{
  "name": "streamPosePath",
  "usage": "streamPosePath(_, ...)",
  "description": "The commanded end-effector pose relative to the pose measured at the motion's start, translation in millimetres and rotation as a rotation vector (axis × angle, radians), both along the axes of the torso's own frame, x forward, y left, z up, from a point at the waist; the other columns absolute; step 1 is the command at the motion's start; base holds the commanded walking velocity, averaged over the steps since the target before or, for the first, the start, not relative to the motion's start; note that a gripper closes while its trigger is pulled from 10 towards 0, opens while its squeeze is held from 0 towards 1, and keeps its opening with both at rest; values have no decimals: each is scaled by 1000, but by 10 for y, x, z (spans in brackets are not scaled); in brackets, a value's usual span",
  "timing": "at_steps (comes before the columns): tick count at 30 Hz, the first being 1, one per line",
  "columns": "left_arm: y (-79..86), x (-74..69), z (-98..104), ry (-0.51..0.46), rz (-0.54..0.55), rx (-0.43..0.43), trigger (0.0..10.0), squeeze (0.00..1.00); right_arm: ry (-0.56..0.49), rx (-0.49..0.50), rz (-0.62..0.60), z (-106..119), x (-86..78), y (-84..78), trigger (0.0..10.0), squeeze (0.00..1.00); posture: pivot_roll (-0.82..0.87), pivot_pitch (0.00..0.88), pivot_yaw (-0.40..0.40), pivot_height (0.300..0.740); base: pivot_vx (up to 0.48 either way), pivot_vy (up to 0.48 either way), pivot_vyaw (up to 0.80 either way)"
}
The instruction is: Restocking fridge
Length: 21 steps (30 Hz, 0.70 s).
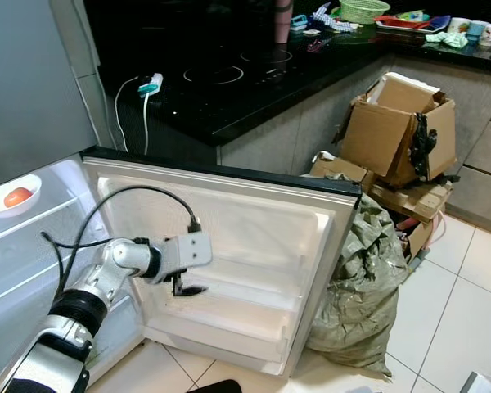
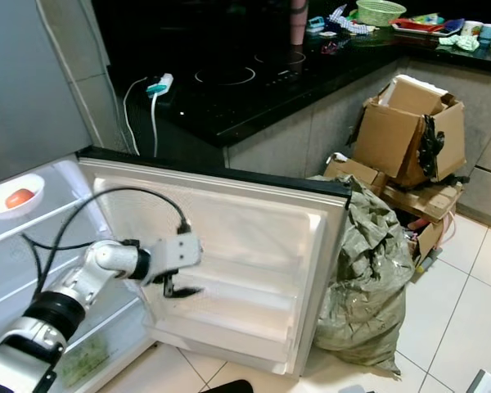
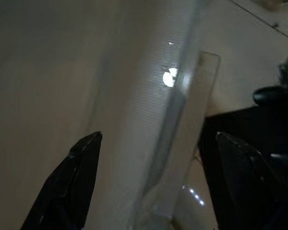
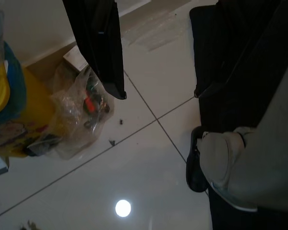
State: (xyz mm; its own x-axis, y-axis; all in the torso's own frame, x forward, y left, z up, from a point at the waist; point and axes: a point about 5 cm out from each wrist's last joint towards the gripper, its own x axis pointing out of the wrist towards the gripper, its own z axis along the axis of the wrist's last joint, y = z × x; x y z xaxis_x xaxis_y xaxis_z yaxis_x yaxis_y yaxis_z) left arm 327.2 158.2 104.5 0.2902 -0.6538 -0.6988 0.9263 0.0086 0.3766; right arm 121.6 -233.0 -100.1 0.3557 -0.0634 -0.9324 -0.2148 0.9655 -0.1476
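One fridge door is standing wide open across the middle of the scene, its white inner side facing the robot, with two moulded door shelves running along its lower part. One left gripper is reaching in from the near left and hovering against the inner face of the door, just above the upper door shelf; in the left wrist view its two fingers are standing wide apart with nothing between them, and a clear plastic shelf edge is lying between and beyond them. One black cable is looping over the left arm. To the far left, one white bowl is sitting on a fridge shelf, well apart from the gripper, and it is holding one orange-red fruit.

The right gripper is hanging over the tiled floor; its two fingers are standing wide apart with nothing between them. One clear bag of small items is lying on the floor just beyond it.

Right of the door, one green sack is slumping on the floor, touching the door's edge, and behind it cardboard boxes are piling up against the table, at least three of them. On the table, one green basket and three mugs are standing at the far right.
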Motion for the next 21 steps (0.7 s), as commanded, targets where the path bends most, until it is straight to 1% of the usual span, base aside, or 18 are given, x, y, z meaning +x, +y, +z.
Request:
streamPosePath(1,12,-7,-27,14,-47,74,10000,0,-2,10,-26,-7,-12,13,10000,0,-70,7,23,740,0,0,0)
streamPosePath(3,3,-26,-62,41,-85,119,10000,0,-1,10,-28,-8,-16,13,10000,0,-74,8,22,740,0,0,0)
streamPosePath(8,9,-41,-80,67,-110,148,10000,0,-3,11,-30,-8,-14,14,10000,0,-74,8,22,740,0,0,0)
streamPosePath(10,28,-63,-105,87,-129,173,10000,0,-5,12,-33,-7,-13,12,10000,0,-77,7,23,740,0,0,0)
streamPosePath(13,39,-85,-114,107,-149,180,10000,0,-6,13,-34,-7,-12,12,10000,0,-77,7,23,740,0,0,0)
streamPosePath(14,34,-95,-99,127,-154,161,10000,0,-6,14,-34,-7,-12,13,10000,0,-77,7,23,740,0,0,0)
streamPosePath(15,34,-95,-99,127,-154,161,10000,0,-6,14,-34,-7,-12,13,10000,0,-77,7,23,740,0,0,0)
streamPosePath(18,54,-158,-46,207,-193,136,10000,0,-7,16,-33,-6,-10,13,10000,0,-75,7,18,740,0,0,0)
streamPosePath(20,90,-219,-36,254,-231,159,10000,0,-7,14,-33,-3,-6,6,10000,0,-72,7,16,740,0,0,0)
streamPosePath(21,90,-219,-36,254,-231,159,10000,0,-7,14,-33,-3,-6,6,10000,0,-72,7,16,740,0,0,0)
